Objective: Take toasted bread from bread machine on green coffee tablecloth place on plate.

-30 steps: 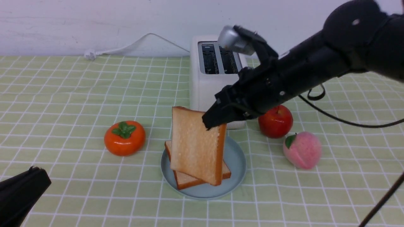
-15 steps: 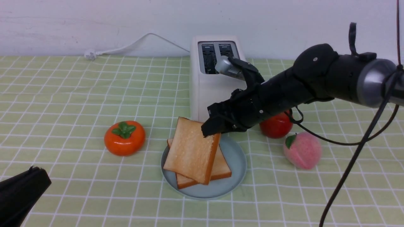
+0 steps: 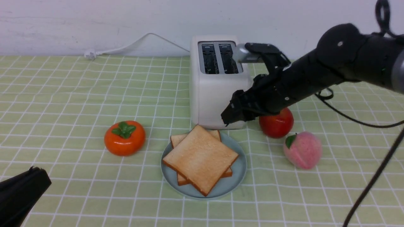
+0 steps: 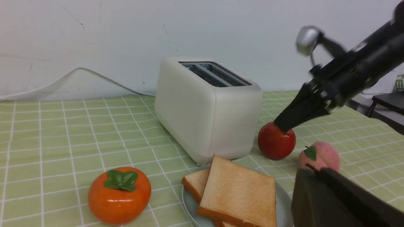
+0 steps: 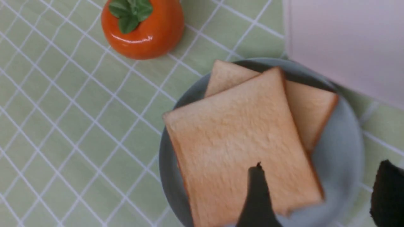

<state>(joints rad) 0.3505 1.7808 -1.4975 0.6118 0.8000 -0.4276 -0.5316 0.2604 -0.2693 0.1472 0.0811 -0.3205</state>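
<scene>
**Nearly done: only the retreat is left**

The cloth (image 3: 63, 94) carries everything. At its back stands the toaster (image 3: 214, 94), and both of its slots look dark and empty in the front and left wrist views.

The right hand (image 3: 230, 115) hangs in front of the toaster's near right corner, above the far edge of the plate (image 3: 238, 176). In the right wrist view its fingers (image 5: 257, 195) are spread wide with nothing between them, clear of the bread below.

The plate sits just in front of the toaster. The lower slice (image 3: 180, 138) lies flat on it. The upper slice (image 3: 200, 162) lies flat on top, turned so its corners stick out past the lower one. Its near corner reaches about to the rim.

A persimmon (image 3: 124, 138) sits to the plate's left, and an apple (image 3: 277, 124) and a peach (image 3: 302, 154) to its right. None touches the plate.

The left hand (image 3: 19, 192) is held up at the near left, well apart from it all. It is closed.

The job looks all but finished: no bread is left in the toaster, both slices are plated, and neither is gripped. What seems to remain is drawing the right arm away without knocking the apple close beneath it.
</scene>
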